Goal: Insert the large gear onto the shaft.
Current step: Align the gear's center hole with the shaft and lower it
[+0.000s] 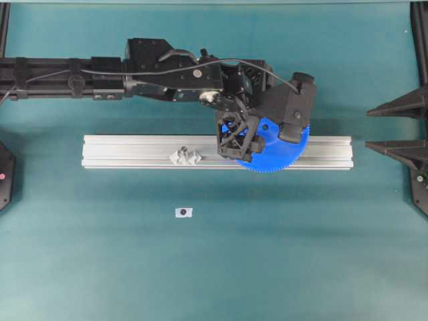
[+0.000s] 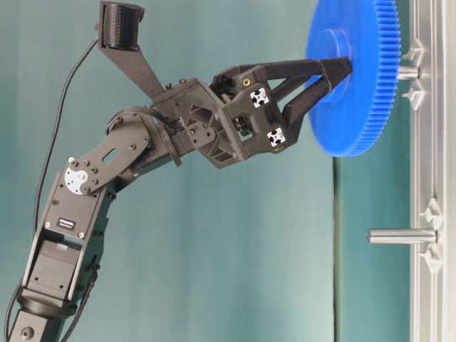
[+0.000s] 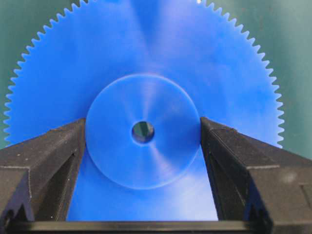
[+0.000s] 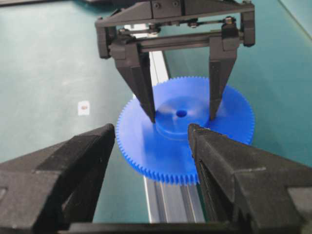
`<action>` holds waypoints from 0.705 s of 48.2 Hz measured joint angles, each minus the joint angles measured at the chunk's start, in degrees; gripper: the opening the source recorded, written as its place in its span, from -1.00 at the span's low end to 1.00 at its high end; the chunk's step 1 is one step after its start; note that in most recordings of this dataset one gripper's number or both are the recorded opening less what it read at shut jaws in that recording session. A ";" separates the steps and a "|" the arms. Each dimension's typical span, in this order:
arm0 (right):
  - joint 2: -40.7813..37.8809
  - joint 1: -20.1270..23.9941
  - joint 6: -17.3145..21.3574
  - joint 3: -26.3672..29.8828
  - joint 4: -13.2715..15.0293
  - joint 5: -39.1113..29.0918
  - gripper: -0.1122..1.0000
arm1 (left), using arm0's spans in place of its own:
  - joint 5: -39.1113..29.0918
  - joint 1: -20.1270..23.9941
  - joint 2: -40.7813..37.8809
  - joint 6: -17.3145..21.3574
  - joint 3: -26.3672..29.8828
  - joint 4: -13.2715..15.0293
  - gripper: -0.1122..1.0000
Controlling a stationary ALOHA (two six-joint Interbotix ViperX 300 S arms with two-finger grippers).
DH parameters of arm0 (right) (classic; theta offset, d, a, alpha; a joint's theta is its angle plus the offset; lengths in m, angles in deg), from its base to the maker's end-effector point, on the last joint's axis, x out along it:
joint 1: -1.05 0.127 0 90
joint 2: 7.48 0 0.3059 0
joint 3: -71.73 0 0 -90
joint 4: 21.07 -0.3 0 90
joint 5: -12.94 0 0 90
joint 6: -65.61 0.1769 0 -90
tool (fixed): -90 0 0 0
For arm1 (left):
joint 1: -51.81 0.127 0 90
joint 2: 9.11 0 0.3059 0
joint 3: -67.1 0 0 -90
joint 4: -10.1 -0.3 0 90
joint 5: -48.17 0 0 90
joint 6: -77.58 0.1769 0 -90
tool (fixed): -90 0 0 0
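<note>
We see the left hand (image 4: pixel 181 114) gripping the big bright-blue plastic gear (image 1: pixel 284 152) with fine teeth round its rim, its two black fingers (image 3: pixel 58 146) set wide and pressed against either side of the raised round hub (image 3: pixel 144 131). The gear is held flat above the long silver aluminium rail (image 1: pixel 134 152) that lies across the teal bench (image 1: pixel 214 267), toward the rail's right half in the overhead view.

From table level, we see the gear's far face just beside a short pale metal pin (image 2: pixel 407 72) standing from the rail; whether the pin has entered the small centre hole (image 3: pixel 143 130) we cannot tell. A longer thin pale-grey pin (image 2: pixel 401 236) rises bare from a second small clear plastic mount (image 1: pixel 185 157) further along the rail, well apart from the gear.

The right hand (image 4: pixel 151 134) hangs empty, near the camera, its black fingers spread wide, clear of the gear. A small white tag (image 1: pixel 183 212) with a dark spot lies alone on the bench in front of the rail.
</note>
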 measured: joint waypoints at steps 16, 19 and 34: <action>0.00 0.00 0.00 0.00 0.00 0.00 0.49 | 1.05 0.44 0.62 -0.18 -0.62 0.00 0.62; -0.09 0.00 0.00 0.00 0.00 0.00 0.49 | 1.05 0.44 0.44 -0.09 -0.35 0.00 0.62; 0.00 0.00 0.00 0.09 0.00 0.00 0.49 | 1.58 0.53 -0.79 0.00 1.05 0.00 0.62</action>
